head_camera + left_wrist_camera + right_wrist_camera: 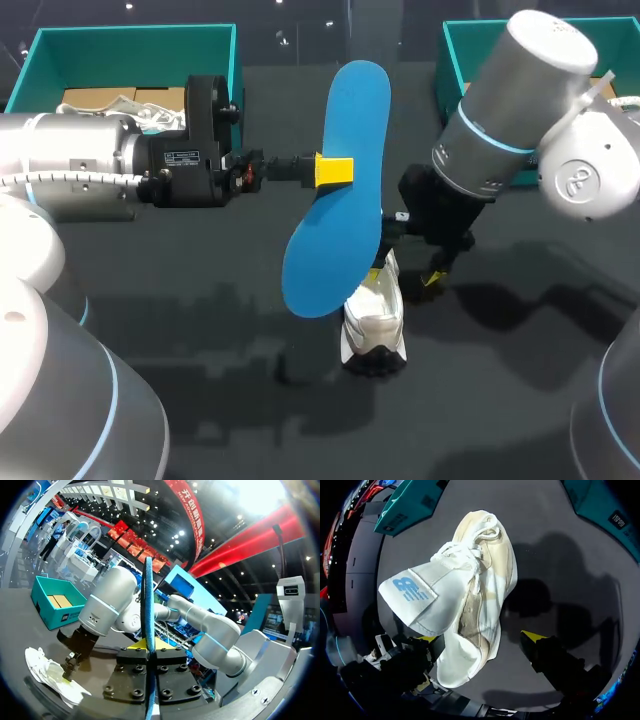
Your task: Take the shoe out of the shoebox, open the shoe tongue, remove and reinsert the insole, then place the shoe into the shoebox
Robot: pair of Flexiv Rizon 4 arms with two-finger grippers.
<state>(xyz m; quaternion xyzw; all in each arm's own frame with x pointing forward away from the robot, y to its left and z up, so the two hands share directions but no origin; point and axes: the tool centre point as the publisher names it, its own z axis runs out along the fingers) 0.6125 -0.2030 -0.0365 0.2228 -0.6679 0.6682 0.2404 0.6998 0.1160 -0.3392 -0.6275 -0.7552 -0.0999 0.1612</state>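
Observation:
A blue insole [338, 190] hangs upright over the middle of the table, and my left gripper [335, 170] is shut on its middle. The left wrist view shows the insole [148, 600] edge-on between the yellow tips of that gripper [148, 647]. Below it a white shoe [373, 318] lies on the dark table. In the right wrist view the shoe [475, 595] has its tongue [412, 597] pulled out to one side. My right gripper [480, 637] is open astride the heel, one finger clearly apart from it. From above it [405, 272] sits right beside the shoe.
A teal shoebox [130, 40] with paper inside stands at the back left. A second teal box [465, 45] stands at the back right, partly behind my right arm. Bare dark table lies in front of the shoe.

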